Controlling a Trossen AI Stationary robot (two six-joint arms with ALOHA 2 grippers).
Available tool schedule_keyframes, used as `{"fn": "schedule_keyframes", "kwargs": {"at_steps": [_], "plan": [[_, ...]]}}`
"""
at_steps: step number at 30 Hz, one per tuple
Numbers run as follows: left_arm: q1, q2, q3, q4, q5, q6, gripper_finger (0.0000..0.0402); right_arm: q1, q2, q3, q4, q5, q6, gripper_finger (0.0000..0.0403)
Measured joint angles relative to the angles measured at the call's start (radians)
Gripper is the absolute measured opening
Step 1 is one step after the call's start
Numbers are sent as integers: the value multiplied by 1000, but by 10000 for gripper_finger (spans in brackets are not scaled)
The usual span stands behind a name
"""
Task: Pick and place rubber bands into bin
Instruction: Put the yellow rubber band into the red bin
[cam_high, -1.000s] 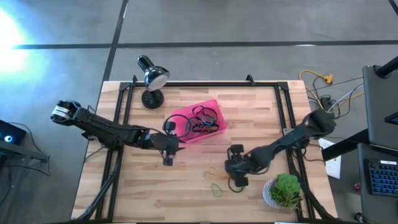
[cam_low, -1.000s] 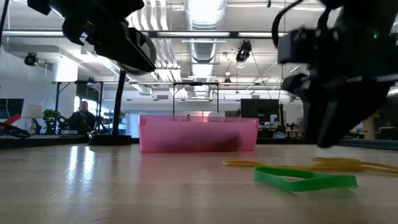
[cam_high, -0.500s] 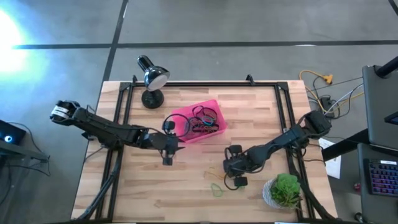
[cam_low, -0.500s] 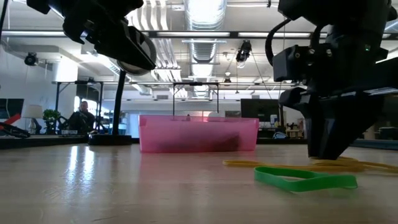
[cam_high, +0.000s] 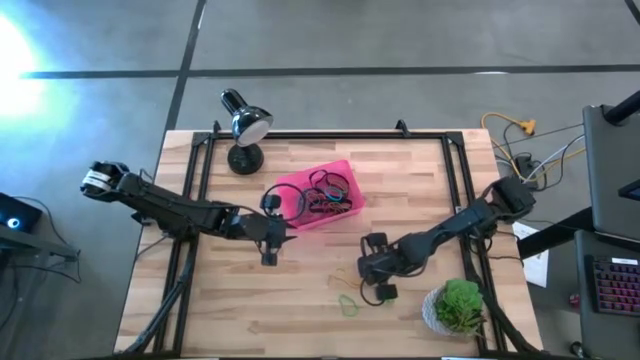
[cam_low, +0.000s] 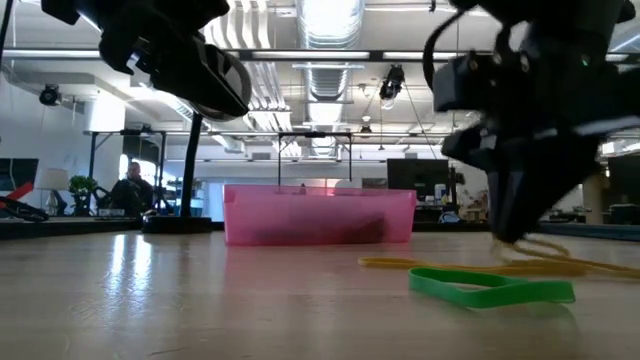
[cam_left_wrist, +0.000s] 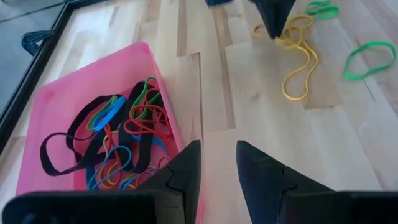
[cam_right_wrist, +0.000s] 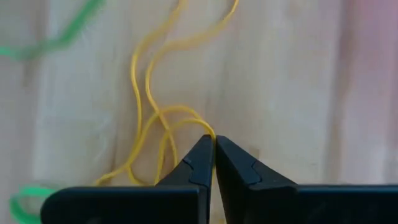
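Listing, left to right:
Left gripper (cam_high: 268, 243): waiting above the wood beside the bin; fingers (cam_left_wrist: 186, 177) parted, holding nothing.
Bin (cam_high: 292, 186): pink tray near the table's middle, just right of the left gripper; a tangle of black, red, green and blue bands (cam_left_wrist: 118, 140) lies inside.
Lamp (cam_high: 244, 125): at the table's far edge, apart from the work.
Yellow bands (cam_right_wrist: 146, 93): thin loops on the wood, right of the bin.
Right gripper (cam_right_wrist: 213, 144): down at the table, clenched on a yellow strand at its fingertips.
Green band (cam_low: 490, 287): flat on the wood, just beside the yellow loops; another green loop (cam_left_wrist: 369, 59) lies apart.
Plant (cam_high: 459, 306): in a white pot at the near right corner.
Risk: the pinch looks shallow, so the strand may slip out on lifting; tangled loops may drag along and drop short of the bin.
Hidden: how many yellow bands are caught cannot be told; the right gripper's tips blur in the low view.
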Motion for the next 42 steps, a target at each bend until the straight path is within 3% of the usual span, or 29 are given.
{"fn": "schedule_keyframes", "kwargs": {"at_steps": [10, 18, 28, 36, 42], "plan": [[0, 0, -8, -2, -26, 2, 87, 25, -131, 40, -7, 172, -59, 8], [0, 0, -10, -2, -27, 7, 87, 54, -231, 69, -9, 416, -166, 8], [0, 0, -12, -2, -56, 9, 87, 39, -257, 133, 0, 695, -381, 8], [0, 0, -12, -1, -57, 8, 87, -99, -257, 159, 102, 733, -571, 8], [0, 0, -13, -2, -57, 8, 87, -234, -257, 142, 216, 700, -665, 8]]}}
